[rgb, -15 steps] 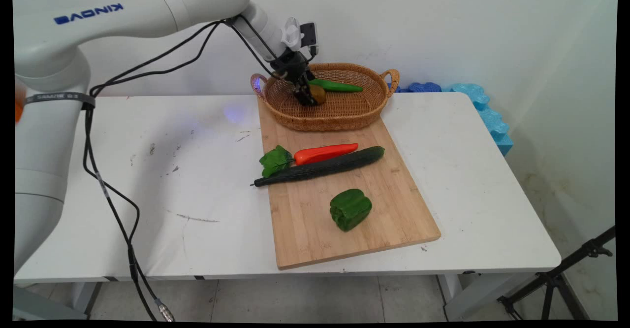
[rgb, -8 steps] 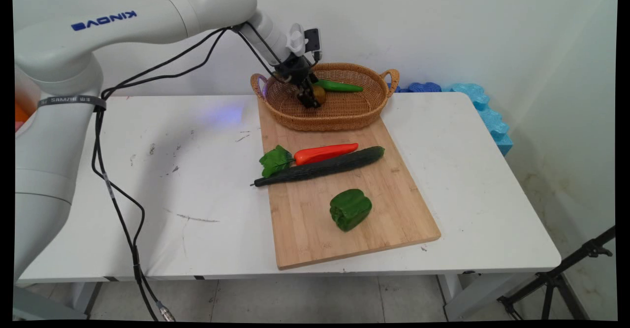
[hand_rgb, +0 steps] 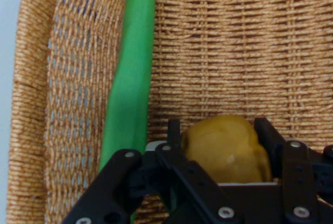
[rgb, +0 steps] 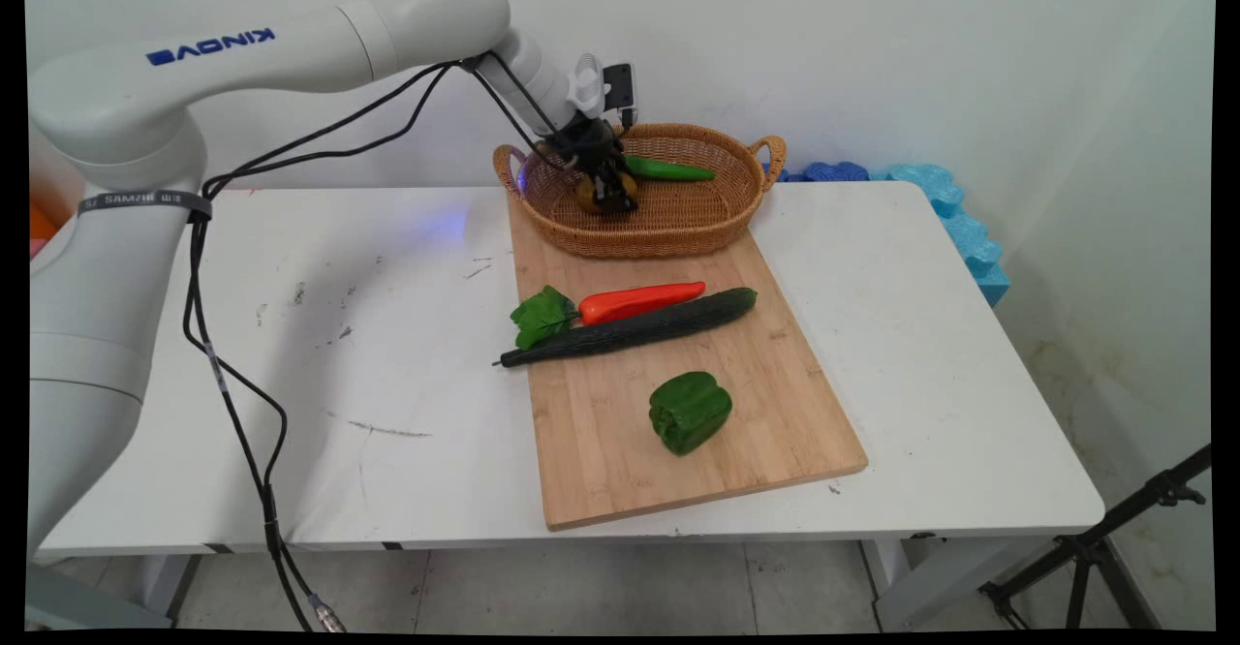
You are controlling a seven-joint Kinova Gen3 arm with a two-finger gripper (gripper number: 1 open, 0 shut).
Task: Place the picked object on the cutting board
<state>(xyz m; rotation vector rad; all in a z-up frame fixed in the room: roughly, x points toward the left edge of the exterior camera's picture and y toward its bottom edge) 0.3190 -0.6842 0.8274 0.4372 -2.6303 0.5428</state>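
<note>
Gripper [rgb: 606, 195] is clamping a rounded, yellow-brown potato [hand_rgb: 226, 148] between both fingers, inside the basket [rgb: 678, 229] at the board's far end. Largest to smallest: table [rgb: 920, 354] is carrying the board [rgb: 620, 451]; basket is holding a long green pepper [rgb: 668, 170] just right of the potato; cucumber [rgb: 630, 328], carrot [rgb: 639, 301] and bell pepper [rgb: 689, 412] are lying nearer.
</note>
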